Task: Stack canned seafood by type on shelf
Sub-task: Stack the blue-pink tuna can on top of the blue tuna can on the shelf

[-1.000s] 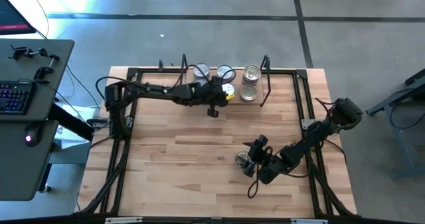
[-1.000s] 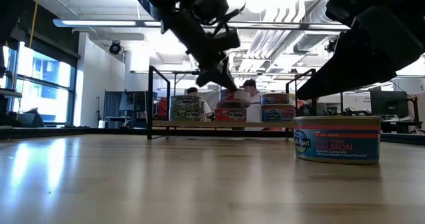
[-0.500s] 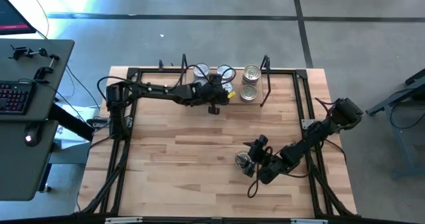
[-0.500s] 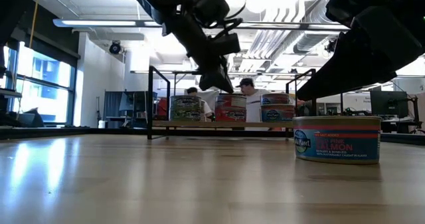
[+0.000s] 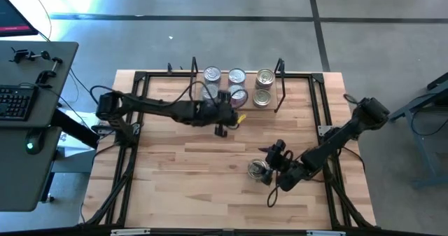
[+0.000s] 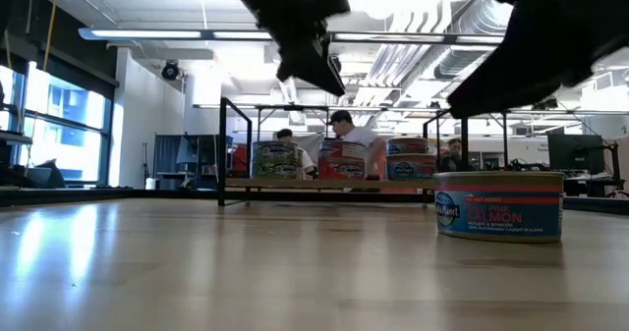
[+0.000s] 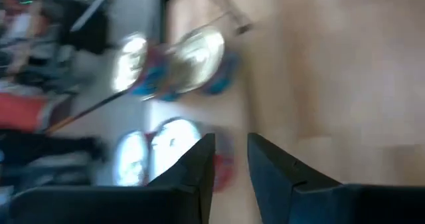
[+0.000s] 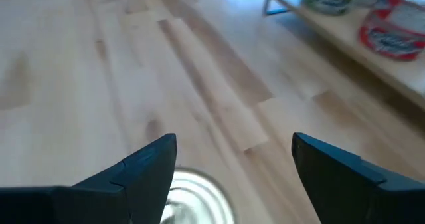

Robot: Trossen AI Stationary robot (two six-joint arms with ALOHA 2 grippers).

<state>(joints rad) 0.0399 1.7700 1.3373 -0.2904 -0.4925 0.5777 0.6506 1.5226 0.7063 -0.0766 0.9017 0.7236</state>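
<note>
Wooden tabletop [image 5: 182,159] carries the shelf [image 5: 280,89] of tins at its far edge; left gripper [image 5: 222,127] hovers before it, fingers slightly apart (holding nothing). Right gripper [image 5: 269,167], spread wide, flanks a lone salmon can [image 5: 257,169].

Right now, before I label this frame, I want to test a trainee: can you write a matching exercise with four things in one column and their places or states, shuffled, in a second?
Things
1. short round metal tin with a blue salmon label
2. short round red-labelled tin
3. left gripper
4. right gripper

Places or states
A. middle of the low black-rod shelf's wooden board
B. open, one finger on either side of a tin
C. alone on the light wooden table, off the shelf
D. raised just in front of the shelf, holding nothing

Pairs: 1-C, 2-A, 3-D, 4-B
</note>
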